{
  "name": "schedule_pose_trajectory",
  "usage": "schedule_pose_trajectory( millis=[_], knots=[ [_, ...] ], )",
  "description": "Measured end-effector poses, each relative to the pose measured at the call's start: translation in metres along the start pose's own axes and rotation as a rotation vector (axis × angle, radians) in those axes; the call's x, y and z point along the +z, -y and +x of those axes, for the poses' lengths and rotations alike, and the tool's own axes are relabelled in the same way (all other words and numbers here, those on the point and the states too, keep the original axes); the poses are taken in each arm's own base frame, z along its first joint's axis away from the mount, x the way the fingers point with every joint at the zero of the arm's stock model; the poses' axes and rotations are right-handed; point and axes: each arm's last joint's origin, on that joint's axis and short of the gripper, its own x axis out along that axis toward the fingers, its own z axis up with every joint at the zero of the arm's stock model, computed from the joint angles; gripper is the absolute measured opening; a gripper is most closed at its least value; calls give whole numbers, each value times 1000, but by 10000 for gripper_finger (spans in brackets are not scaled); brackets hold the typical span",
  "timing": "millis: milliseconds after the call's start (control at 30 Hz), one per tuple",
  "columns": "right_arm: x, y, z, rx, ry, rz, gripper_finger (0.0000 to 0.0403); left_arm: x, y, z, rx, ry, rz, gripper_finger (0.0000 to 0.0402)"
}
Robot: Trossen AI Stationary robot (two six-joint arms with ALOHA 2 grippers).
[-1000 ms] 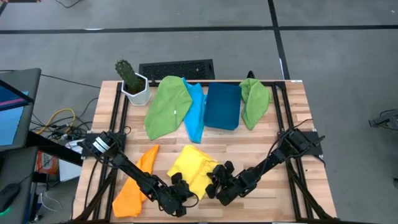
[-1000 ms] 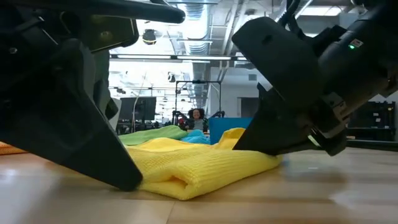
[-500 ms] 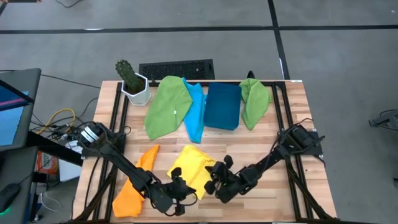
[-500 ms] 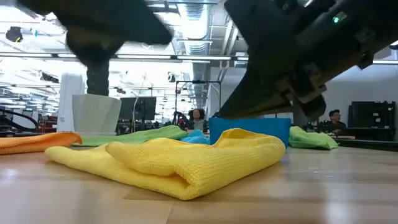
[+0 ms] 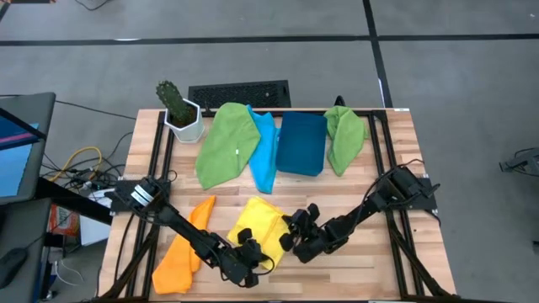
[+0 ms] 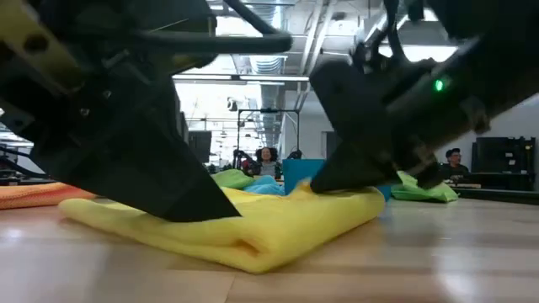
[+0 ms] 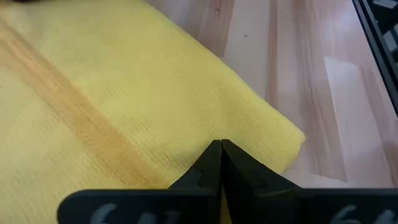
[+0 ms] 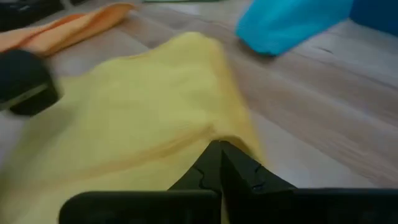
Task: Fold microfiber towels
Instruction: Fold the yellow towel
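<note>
Both hands (image 5: 271, 244) press yellow towel (image 5: 257, 223)

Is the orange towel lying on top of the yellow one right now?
No, in the high view the orange towel lies by itself on the table to the left of the yellow towel, with bare wood between them.

We are looking into a large open lab or office: seated people (image 6: 268, 157) are working at monitors (image 6: 197, 145) under ceiling ducts (image 6: 278, 61) beyond the counter (image 6: 438, 252).

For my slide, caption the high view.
Both grippers, left and right, shut, press the yellow towel.
</note>
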Motion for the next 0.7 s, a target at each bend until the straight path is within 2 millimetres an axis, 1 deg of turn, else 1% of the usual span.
schedule_pose_trajectory(
  millis=[100,200,333,467,600,700],
  knots=[
    [-1,9,7,0,-4,22,18,-4,0,1,10,-9,-3,0],
    [-1,19,14,-3,-48,31,17,-5,1,1,11,-12,8,0],
    [2,27,20,-7,-70,51,27,-7,0,1,13,-23,15,0],
    [10,27,16,1,-27,21,31,-7,0,1,15,-25,16,0],
    [25,12,3,78,54,35,24,-7,-1,1,15,-26,15,0],
    [20,12,-1,80,57,5,18,-7,-1,2,13,-20,12,0]
  ],
)
